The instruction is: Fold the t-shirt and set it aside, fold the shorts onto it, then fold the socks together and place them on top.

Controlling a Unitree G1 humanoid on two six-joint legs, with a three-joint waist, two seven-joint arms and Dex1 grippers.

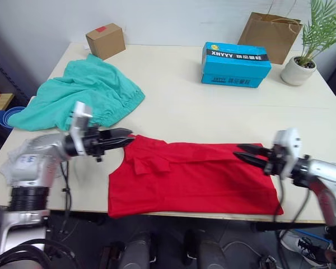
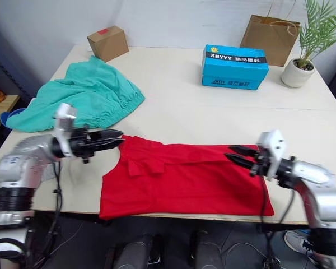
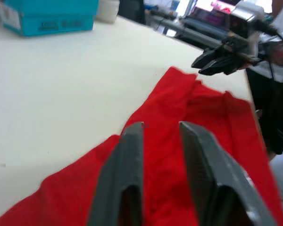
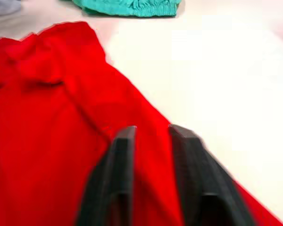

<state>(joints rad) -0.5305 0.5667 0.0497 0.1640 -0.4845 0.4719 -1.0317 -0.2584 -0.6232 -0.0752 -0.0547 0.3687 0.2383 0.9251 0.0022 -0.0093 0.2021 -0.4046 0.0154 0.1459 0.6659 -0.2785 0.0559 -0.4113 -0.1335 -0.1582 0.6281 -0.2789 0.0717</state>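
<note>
Reaching in from opposite ends, the two arms lay low over the worktop (image 1: 213,95), each pointed at a far corner of the t-shirt (image 1: 196,179). The left gripper (image 1: 126,137) had its black fingers slightly parted and empty, tips at the upper corner of the red cloth by the rumpled sleeve and neck. The right gripper (image 1: 243,154) was likewise a little apart and grasping nothing, its tips hovering over the opposite upper corner; from its wrist, red cloth showed in the gap between the fingers.

To my eye the shirt was already doubled into a long band and the next fold was about to be taken. Doing it well would mean each gripper dipping until one finger slid under the edge, pinching both layers, not just the top one. Then both ought to lift together and carry the far edge toward the near edge, keeping the cloth taut between them so it did not sag in the middle.

Both forearms ran nearly level with the worktop, wrists turned inward toward each other.

Beyond the left gripper, away from the robot, the shorts (image 1: 84,95) lay in a loose teal heap, just apart from the shirt. Further off stood a blue box (image 1: 235,64).
</note>
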